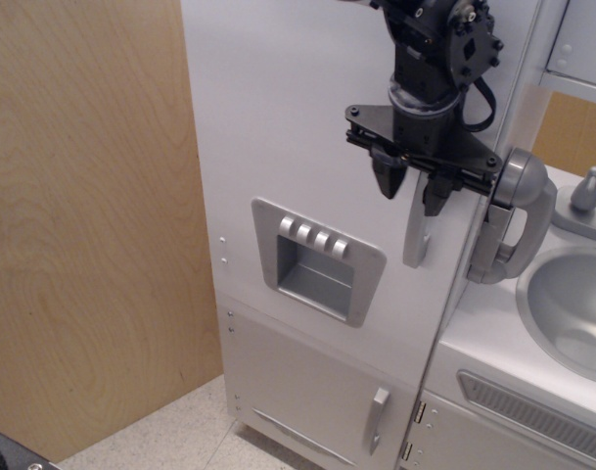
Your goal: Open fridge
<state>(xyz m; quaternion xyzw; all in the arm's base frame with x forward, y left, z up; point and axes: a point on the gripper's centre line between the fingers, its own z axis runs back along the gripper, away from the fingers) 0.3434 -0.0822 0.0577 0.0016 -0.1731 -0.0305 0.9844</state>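
Note:
The tall white fridge (pixel 278 117) fills the middle of the view. Its upper door carries a grey dispenser panel (pixel 319 259) with four buttons and a silver vertical bar handle (pixel 416 240) near its right edge. My black gripper (pixel 411 192) hangs in front of the door at the top of that handle, pointing down. Its fingers (pixel 388 180) stand on either side of the handle's upper part, partly closed, with a small gap still showing on the left side. The handle's top is hidden behind the gripper. The door looks shut.
The smaller lower door (pixel 317 392) with a short handle (pixel 377 419) sits below. A white sink cabinet (pixel 493 352) with a grey basin (pixel 572 308), a grey phone-shaped handset (pixel 513 220) and a vent (pixel 537 411) stands to the right. A wooden panel (pixel 82 225) stands to the left.

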